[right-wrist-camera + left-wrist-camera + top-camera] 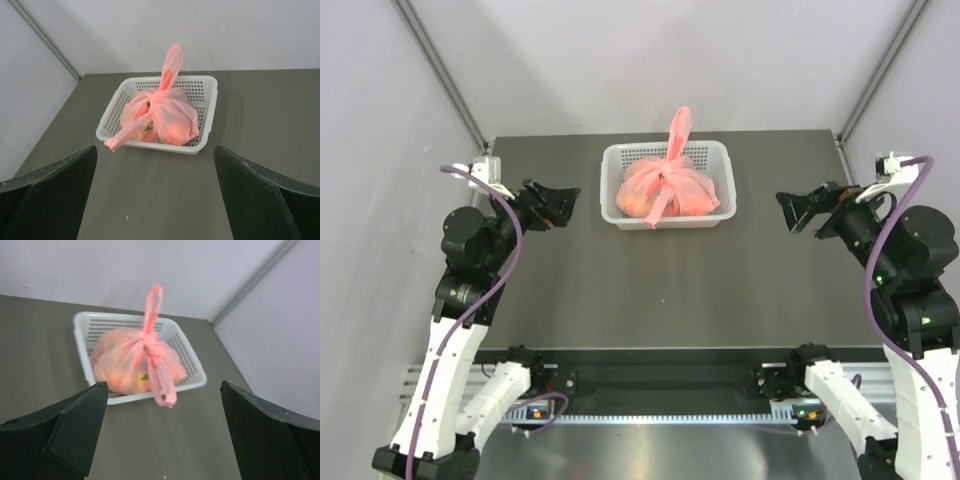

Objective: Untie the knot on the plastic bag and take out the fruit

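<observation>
Left hand (563, 207) and right hand (788, 213) gape wide and empty, well apart from the crinkly salmon-pink plastic bag (692, 195); its twisted handle-strip knot (668, 172) is tied, with small fruit (144, 376) inside.

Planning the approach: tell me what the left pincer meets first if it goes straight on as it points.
The left pincer would probably meet the plastic bag's handle strip drooping over the basket rim; depth is unclear.

left arm (470, 245), right arm (910, 250) raised, jaws wide
</observation>
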